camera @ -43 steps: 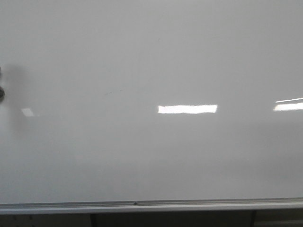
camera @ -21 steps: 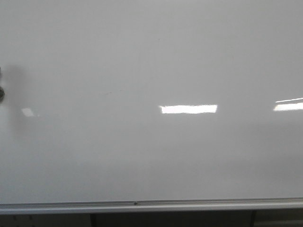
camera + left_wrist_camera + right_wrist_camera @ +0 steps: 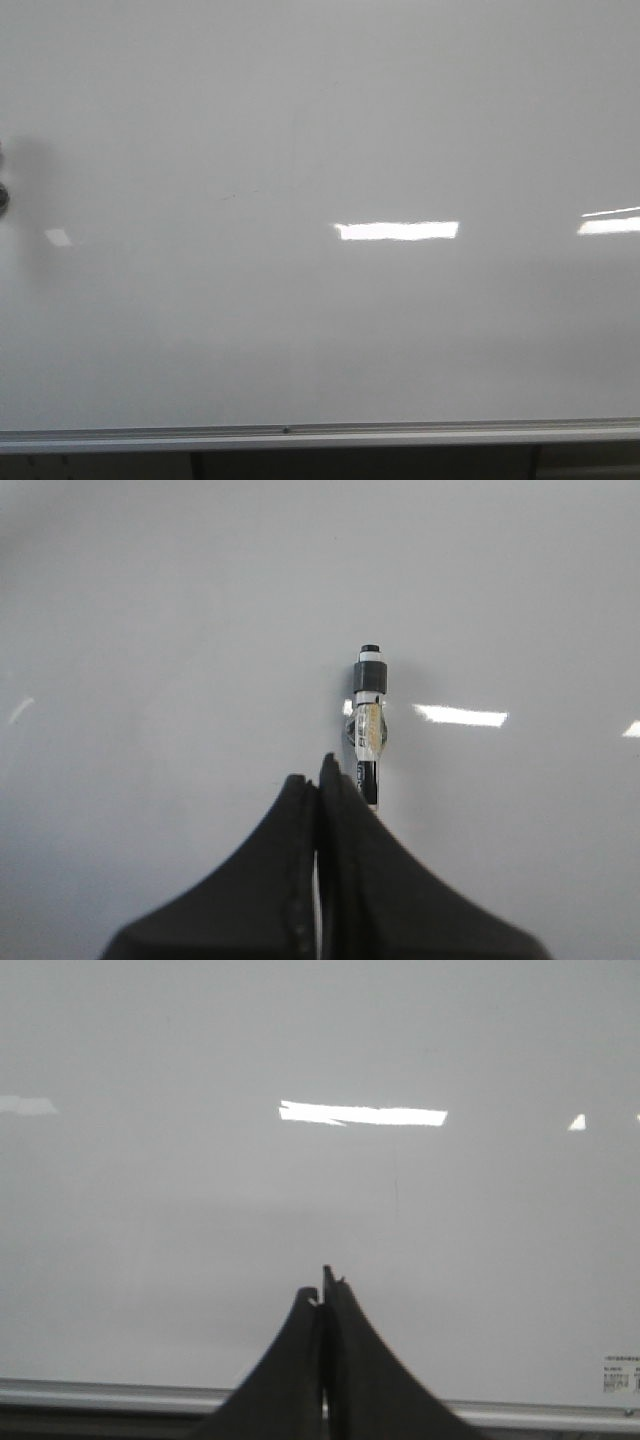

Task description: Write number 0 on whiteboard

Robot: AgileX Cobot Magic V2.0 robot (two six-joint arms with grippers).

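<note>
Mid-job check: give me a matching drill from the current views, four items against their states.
Items:
1. left gripper
2. right gripper
3. marker
4. whiteboard

States:
a. jaws shut, holding nothing
b. no written digit visible
c. jaws shut, the marker ahead of them
d. sits beyond the jaws on the board

Pairs: 1-c; 2-a; 3-d; 4-b

Whiteboard (image 3: 320,130) face unwritten ahead of both grippers; a marker and bright glare patches on it. Left gripper (image 3: 318,780) closed and empty, the marker on the board beyond the fingertips. Right gripper (image 3: 322,1295) closed, nothing between it and the board. Silver rail (image 3: 100,1392) below it, small label (image 3: 620,1373) off to one side.
</note>
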